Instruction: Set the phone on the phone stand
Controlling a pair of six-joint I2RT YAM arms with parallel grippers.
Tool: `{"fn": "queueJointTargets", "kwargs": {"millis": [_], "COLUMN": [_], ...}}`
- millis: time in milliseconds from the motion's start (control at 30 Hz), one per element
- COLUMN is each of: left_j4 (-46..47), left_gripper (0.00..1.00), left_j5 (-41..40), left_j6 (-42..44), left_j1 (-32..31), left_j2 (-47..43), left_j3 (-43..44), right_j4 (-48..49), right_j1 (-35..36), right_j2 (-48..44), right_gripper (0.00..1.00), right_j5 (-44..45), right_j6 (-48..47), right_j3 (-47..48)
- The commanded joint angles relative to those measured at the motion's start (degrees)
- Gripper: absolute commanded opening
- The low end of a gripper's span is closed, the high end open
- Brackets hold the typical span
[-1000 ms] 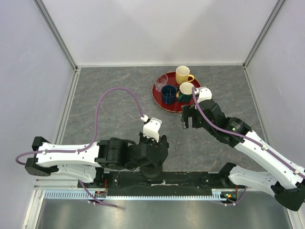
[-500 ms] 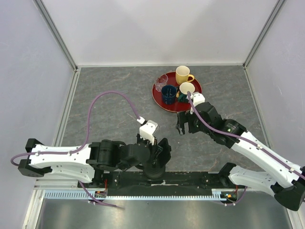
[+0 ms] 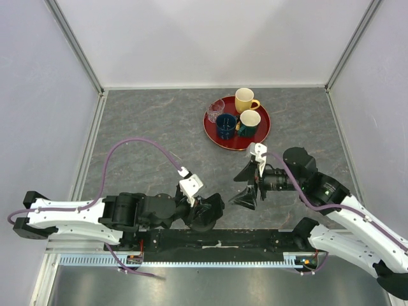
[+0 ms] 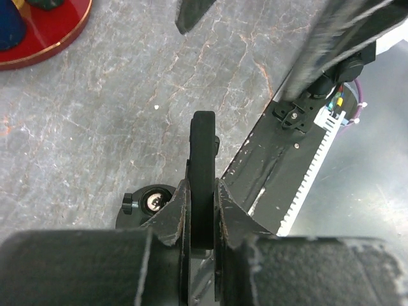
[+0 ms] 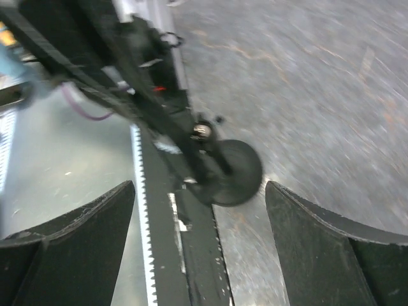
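Note:
My left gripper (image 4: 203,190) is shut on the phone (image 4: 204,143), a thin black slab seen edge-on and held upright between the jaws. The phone stand (image 4: 148,203) sits just below and left of the phone, its round black base and a shiny screw showing. In the top view my left gripper (image 3: 205,210) hovers at the table's near edge and the phone sticks out to its right, over the stand. My right gripper (image 3: 245,188) is open and empty, pointing left towards the stand. The right wrist view is blurred; the stand's disc (image 5: 233,172) lies ahead between the open fingers (image 5: 95,236).
A round red tray (image 3: 220,138) at the back centre holds a yellow mug (image 3: 244,100), a white-and-green mug (image 3: 249,121), a blue cup (image 3: 225,125) and a clear glass (image 3: 216,107). The black mounting rail (image 3: 255,241) runs along the near edge, right beside the stand.
My right gripper has left the tray area, swung towards the near edge and turned left towards the stand, jaws wide. My left arm has drawn back leftward, keeping the phone over the stand.

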Motion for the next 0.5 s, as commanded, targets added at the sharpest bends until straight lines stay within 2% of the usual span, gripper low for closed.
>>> {"fn": "queueJointTargets", "kwargs": {"millis": [0, 200, 300, 467], "left_j4": [9.0, 11.3, 10.9, 11.2], "left_gripper": [0.02, 0.02, 0.02, 0.02], "left_j5": [0.3, 0.5, 1.1, 1.7], "left_j6": [8.9, 10.0, 10.1, 10.1], "left_j1": [0.2, 0.2, 0.2, 0.2], "left_j2": [-2.1, -4.8, -5.4, -5.9], "left_j3": [-0.5, -2.0, -2.2, -3.2], "right_j4": [10.8, 16.4, 17.5, 22.7], "right_j1": [0.1, 2.0, 5.0, 7.3], "right_j2": [0.8, 7.5, 9.4, 12.4], "right_gripper": [0.89, 0.79, 0.76, 0.67], "right_j5": [-20.1, -22.2, -18.4, -18.6], "right_j6": [-1.9, -1.7, -3.3, -2.6], "right_j3": [-1.0, -0.7, -1.1, -2.9]}}
